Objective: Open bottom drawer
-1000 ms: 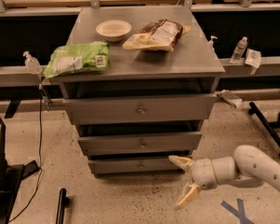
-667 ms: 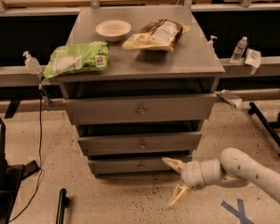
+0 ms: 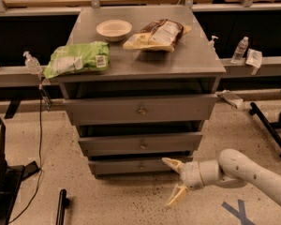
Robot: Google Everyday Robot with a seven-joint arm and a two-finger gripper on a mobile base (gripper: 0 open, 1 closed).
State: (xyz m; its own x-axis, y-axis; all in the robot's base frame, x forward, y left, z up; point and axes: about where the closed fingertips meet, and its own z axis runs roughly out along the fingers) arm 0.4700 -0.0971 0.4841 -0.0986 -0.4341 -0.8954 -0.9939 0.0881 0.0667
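Bottom drawer [image 3: 126, 166] looks closed, knob untouched. The gripper [image 3: 174, 179] hovers at its right end, fingers spread wide.

Soft, even light from overhead falls on the cabinet top [image 3: 145, 55], which has a dull sheen and no hard glare. Dark shadow fills the gap above the bottom drawer [image 3: 126, 166] and the recesses at the back. The hand [image 3: 175, 179], low by that drawer's right end with its fingers spread, is pale and well lit. The floor [image 3: 107, 200] is evenly bright.
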